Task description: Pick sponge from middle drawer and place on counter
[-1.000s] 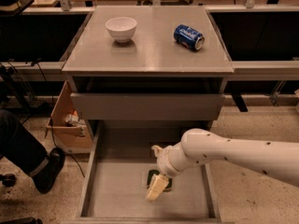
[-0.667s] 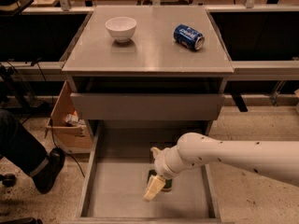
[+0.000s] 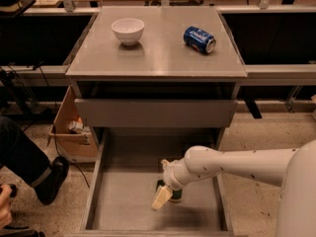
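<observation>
The middle drawer (image 3: 123,201) is pulled out wide at the bottom, with its grey floor showing. The sponge (image 3: 174,193) lies on the drawer floor right of centre; only its dark green part shows, the rest is behind my gripper. My gripper (image 3: 165,197) hangs from the white arm that comes in from the right. It is down inside the drawer, right at the sponge's left side. The counter (image 3: 158,58) is the grey cabinet top above.
A white bowl (image 3: 128,30) and a blue soda can (image 3: 199,38) on its side sit on the counter. The drawer above (image 3: 155,112) juts out slightly. A cardboard box (image 3: 74,132) and a person's leg and shoe (image 3: 49,179) are left of the cabinet.
My gripper has moved slightly left and down inside the drawer, staying at the sponge. Nothing on the counter has moved.
</observation>
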Controlling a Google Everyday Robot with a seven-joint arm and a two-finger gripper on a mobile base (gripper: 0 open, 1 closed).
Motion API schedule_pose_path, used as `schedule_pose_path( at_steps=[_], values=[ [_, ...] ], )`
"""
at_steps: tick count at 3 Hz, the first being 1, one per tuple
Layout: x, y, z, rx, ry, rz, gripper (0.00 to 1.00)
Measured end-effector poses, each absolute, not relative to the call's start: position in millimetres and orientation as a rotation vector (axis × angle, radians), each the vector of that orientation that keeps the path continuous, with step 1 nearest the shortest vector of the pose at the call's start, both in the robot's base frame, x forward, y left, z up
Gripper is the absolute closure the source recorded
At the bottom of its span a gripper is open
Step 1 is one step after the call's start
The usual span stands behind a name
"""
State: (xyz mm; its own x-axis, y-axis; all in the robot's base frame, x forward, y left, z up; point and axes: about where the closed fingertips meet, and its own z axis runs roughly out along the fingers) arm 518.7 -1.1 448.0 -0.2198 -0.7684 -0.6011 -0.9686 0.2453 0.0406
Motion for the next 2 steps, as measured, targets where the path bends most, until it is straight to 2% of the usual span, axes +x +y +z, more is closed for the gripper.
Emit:
schedule_pose_path(
  at_steps=[2],
  values=[
    [517, -7, 386, -1.534, 2.148, 0.611, 0.00]
  ],
)
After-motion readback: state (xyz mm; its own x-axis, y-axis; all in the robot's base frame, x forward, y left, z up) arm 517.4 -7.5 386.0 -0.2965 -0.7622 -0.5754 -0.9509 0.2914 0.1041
